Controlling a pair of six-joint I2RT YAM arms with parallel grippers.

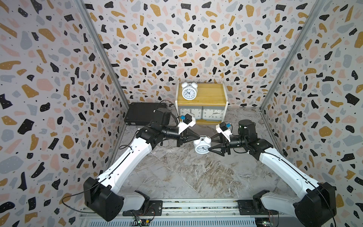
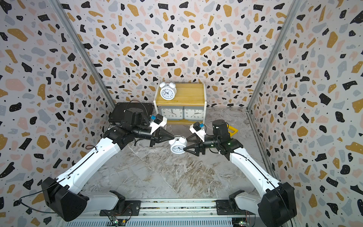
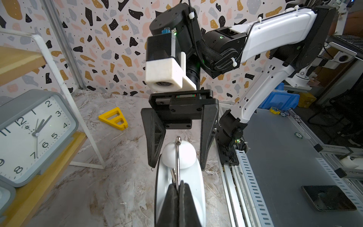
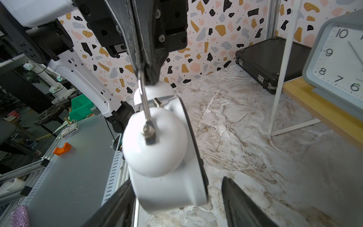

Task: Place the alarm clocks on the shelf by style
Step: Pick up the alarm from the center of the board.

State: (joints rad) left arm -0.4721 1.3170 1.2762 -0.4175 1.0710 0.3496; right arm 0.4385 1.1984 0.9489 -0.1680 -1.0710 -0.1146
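Left arm (image 1: 125, 163) and right arm (image 1: 282, 167) look like twins tbh: white shells, chunky black joints, black triangular tool fingers (image 3: 208, 125), white camera block (image 3: 167, 72), braided black cable (image 3: 208, 53), white zip ties (image 3: 233, 62).

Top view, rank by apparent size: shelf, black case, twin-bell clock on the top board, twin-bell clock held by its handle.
1. shelf
2. black case, partly hidden by the left arm
3. Tie: top-board twin-bell clock and held twin-bell clock look alike, so unranked.

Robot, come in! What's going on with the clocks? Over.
Left gripper shut on handle of round clock. Right gripper open around its body. Nothing between it and the shelf. Over.
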